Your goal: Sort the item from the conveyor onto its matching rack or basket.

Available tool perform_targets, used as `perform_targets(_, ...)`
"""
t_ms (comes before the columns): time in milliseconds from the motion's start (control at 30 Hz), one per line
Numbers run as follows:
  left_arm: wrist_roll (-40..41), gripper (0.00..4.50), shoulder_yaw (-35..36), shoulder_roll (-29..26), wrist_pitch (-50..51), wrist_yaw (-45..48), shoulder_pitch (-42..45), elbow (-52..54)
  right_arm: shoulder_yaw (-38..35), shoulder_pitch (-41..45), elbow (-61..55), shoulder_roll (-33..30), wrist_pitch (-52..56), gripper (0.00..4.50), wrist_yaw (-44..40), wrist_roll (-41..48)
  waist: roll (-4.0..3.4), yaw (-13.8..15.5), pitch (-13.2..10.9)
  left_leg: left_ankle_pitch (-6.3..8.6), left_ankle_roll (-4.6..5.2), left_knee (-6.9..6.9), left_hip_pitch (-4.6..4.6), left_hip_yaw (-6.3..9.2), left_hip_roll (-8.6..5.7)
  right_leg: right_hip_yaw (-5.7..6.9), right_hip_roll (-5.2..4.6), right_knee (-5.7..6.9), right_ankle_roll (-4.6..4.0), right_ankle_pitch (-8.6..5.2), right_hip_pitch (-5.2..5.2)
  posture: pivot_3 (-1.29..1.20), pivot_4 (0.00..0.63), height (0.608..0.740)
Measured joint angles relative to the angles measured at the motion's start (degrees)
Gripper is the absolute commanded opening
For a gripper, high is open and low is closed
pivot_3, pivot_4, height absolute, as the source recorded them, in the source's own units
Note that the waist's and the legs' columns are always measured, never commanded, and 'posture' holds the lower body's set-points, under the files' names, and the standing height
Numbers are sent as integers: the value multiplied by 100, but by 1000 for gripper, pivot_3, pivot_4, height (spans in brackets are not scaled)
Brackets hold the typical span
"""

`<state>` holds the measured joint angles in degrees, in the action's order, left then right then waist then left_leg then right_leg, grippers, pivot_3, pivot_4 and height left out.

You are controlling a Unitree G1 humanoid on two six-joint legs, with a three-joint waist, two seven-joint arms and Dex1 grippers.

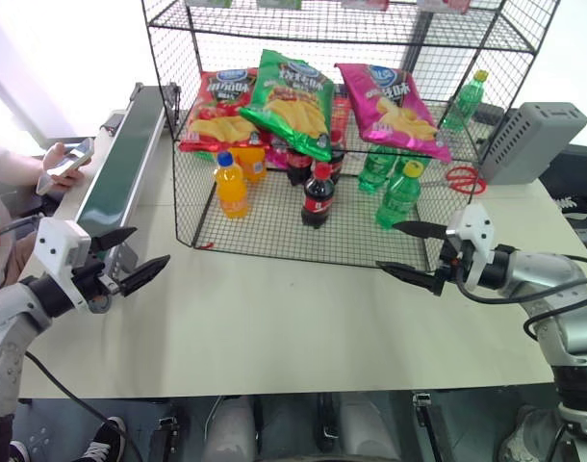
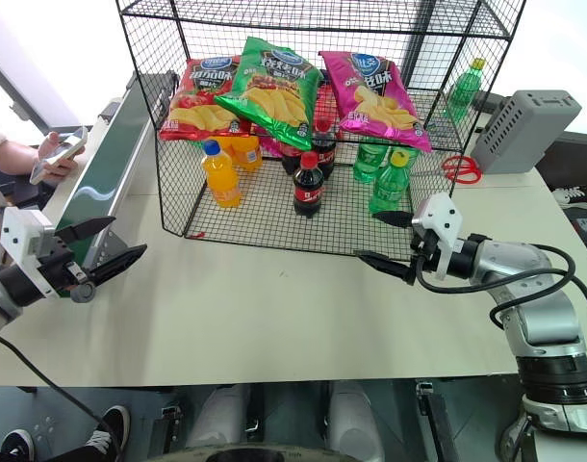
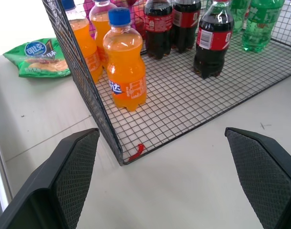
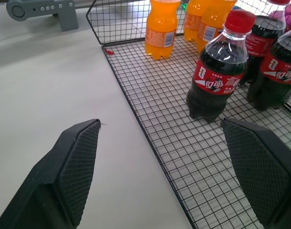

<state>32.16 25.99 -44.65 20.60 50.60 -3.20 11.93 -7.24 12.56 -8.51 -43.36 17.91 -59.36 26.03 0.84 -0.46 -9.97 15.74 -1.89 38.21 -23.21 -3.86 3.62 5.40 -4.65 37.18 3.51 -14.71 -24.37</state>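
Left eye view: the magenta-pink crisps bag point(image 1: 395, 109) is seen lying on the upper tier of the black wire rack point(image 1: 226, 236), beside a green bag point(image 1: 293, 101) and a red bag point(image 1: 219, 108), well beyond the right hand point(image 1: 409, 252). The placing is therefore judged done. Both hands are released and empty, the jaws spread wide, hovering over the tabletop point(image 1: 274, 318) in front of the rack. Just beyond the left hand point(image 1: 130, 258), the conveyor point(image 1: 115, 183) is shown bare, so nothing further is judged waiting to be sorted.
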Motion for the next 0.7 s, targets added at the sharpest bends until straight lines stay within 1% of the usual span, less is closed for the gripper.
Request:
perform_targets(200, -36, 4500, -31, 26, -25, -74, 213, -67, 46, 116, 163, 127, -240, 4193, -21, -121, 0, 0, 0, 0, 0, 0, 1, -3, 0, -3, 0, 1, 0, 0, 0, 0, 150, 740)
perform_targets(400, -48, 4500, -43, 182, -89, -108, 80, -57, 81, 206, 281, 142, -422, 4193, -76, -217, 0, -8, 0, 0, 0, 0, 4, -8, 2, -6, 2, 3, 0, 1, 0, 0, 150, 740)
perform_targets(700, -57, 4500, -131, 202, -120, -49, 54, -45, 181, 211, 319, 183, -492, 4193, -168, -274, 0, -5, 0, 0, 0, 0, 5, -12, 2, -9, 1, 2, 0, 1, 0, 0, 150, 740)
